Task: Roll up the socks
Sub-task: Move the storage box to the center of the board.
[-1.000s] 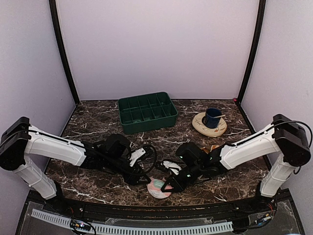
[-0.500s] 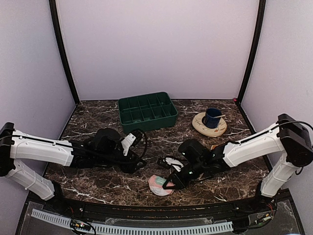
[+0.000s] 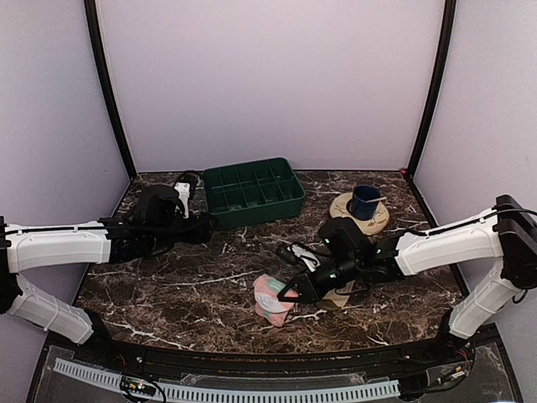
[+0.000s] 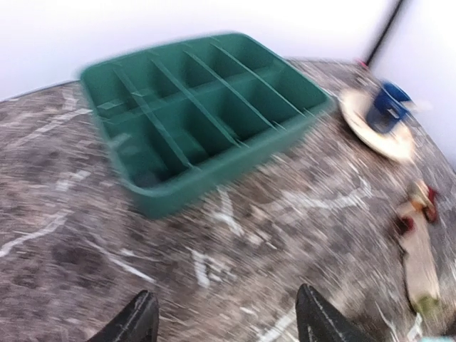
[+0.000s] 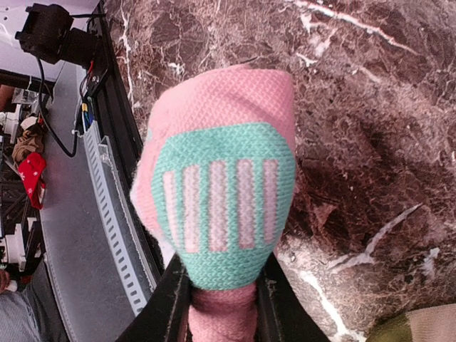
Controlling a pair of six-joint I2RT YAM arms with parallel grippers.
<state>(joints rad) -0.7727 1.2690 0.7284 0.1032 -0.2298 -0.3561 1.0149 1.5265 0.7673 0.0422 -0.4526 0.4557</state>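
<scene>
Only the right wrist view shows the right gripper (image 5: 222, 288) pinched narrowly on the bunched pink sock (image 5: 221, 199), which fills the centre of that frame and sits lower middle in the overhead view. Only the left wrist view shows the left gripper (image 4: 226, 324) spread wide and empty at the bottom edge, with the green tray (image 4: 199, 121) above it and the tan sock (image 4: 417, 249) blurred at the right. The table (image 3: 168, 285) is dark, white-veined marble, enclosed by plain lilac walls (image 3: 268, 75).

Booth-style setup here: plain pale lilac walls (image 3: 268, 75) on three sides, with thin black corner posts (image 3: 107, 92) running up where the panels meet. The dark brown marble-look desk (image 3: 168, 290) has white veins, a white slotted strip (image 3: 252, 392) lines its near edge, and the light is soft and even.
</scene>
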